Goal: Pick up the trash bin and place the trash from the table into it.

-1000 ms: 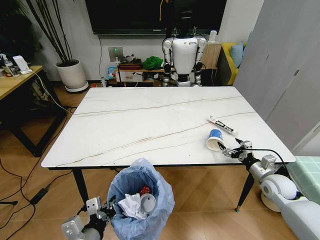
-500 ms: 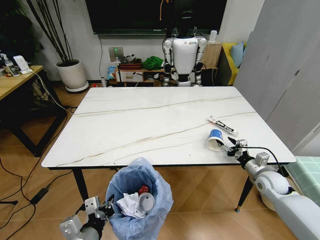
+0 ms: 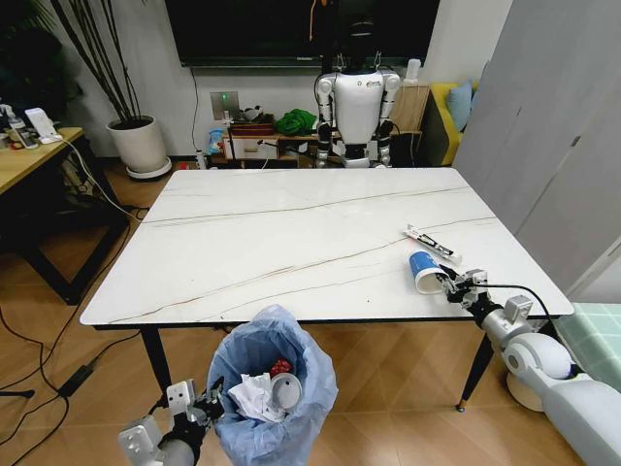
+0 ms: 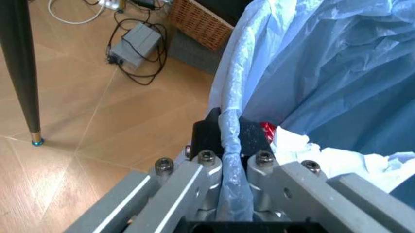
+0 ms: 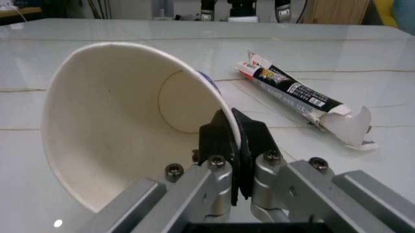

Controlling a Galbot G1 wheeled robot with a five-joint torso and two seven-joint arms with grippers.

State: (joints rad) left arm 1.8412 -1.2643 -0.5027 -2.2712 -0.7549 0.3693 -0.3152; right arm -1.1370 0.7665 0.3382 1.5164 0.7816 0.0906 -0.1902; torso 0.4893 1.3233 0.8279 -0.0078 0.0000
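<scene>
Nearest, low at the robot's left: left end effector clamped on the rim of the trash bin, fingers pinching the light-blue liner between them. Bin held below the near edge of the desk, its liner rim overlapping that edge in the head view. Inside it already: crumpled white tissues, a white round disc, a red wrapper.

At the near right corner of the desk: right end effector closed on the rim of the blue paper cup, one finger inside the wall, one outside. Cup on its side, mouth toward the robot, white interior plain in the right wrist view; whether it touches the marble or is just lifted off cannot be told.

Just beyond the cup: thin white printed tube, lying flat, untouched, near the cup but apart from it.

Farther back: bare marble with thin dark veins. Past the far edge, another white robot standing by a low cabinet.

Step in hand, as judged: cup grasped, ready for transfer. Next move likely calls for lifting the cup off the desk, carrying it leftward over the bin mouth, and releasing above the opening, with the bin kept steady. Tube left to collect after.
</scene>
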